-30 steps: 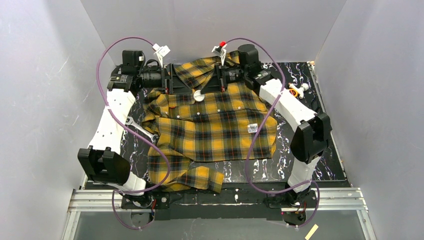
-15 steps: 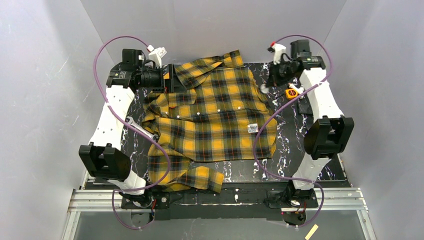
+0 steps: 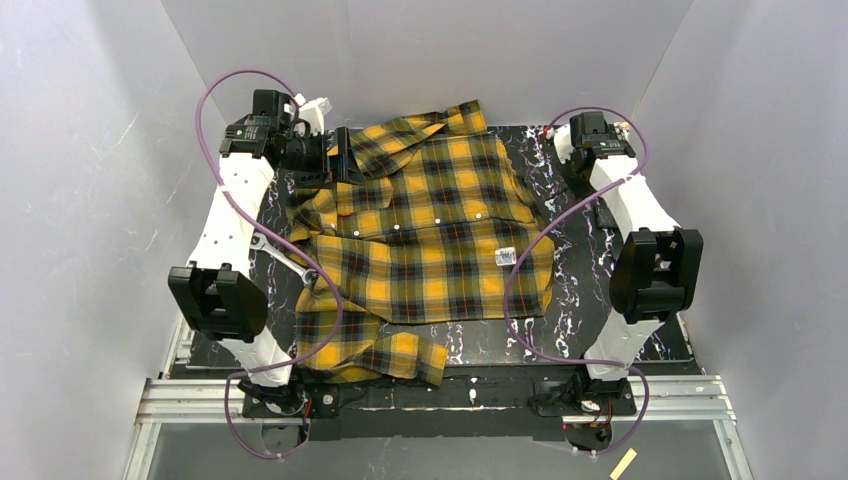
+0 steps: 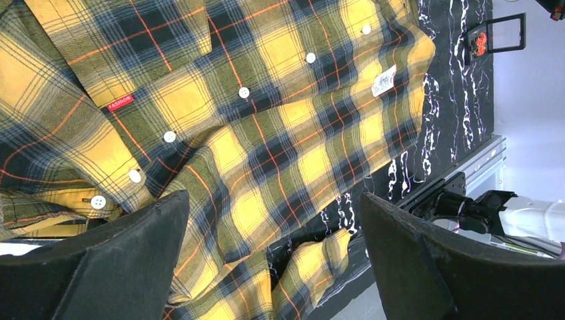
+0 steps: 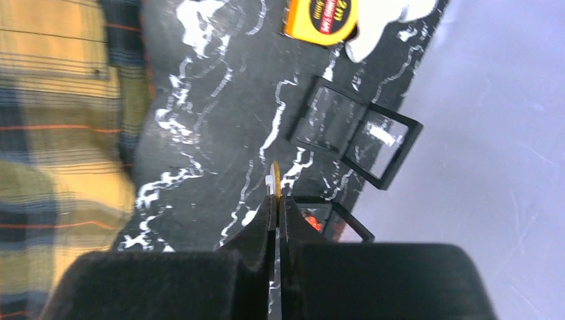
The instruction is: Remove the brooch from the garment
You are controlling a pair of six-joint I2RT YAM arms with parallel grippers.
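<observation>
From the near edge, past the rail where both arms are bolted, the garment lies front-up and rumpled across the black, white-veined tabletop, its hem at the right and its collar at the left. It is soft flannel, limp, likely to drag and wrinkle if anything catches in it. A silver wrench lies on the tabletop by its left edge, and a small white label sits on its right front. I can find no ornament on the cloth. Farther back, the left arm reaches over the collar end with its jaws wide apart, holding nothing. The right arm is off the shirt, over bare tabletop at the far right, its jaws pressed together on a thin cream sliver that I take for the brooch, seen edge-on at the very tips. Tiny, light and hard, it looks apt to twist or slip from so slight a pinch; the rim seems the only place to hold it. Beyond lie black window frames and an orange tape measure, then plain pale walls.
</observation>
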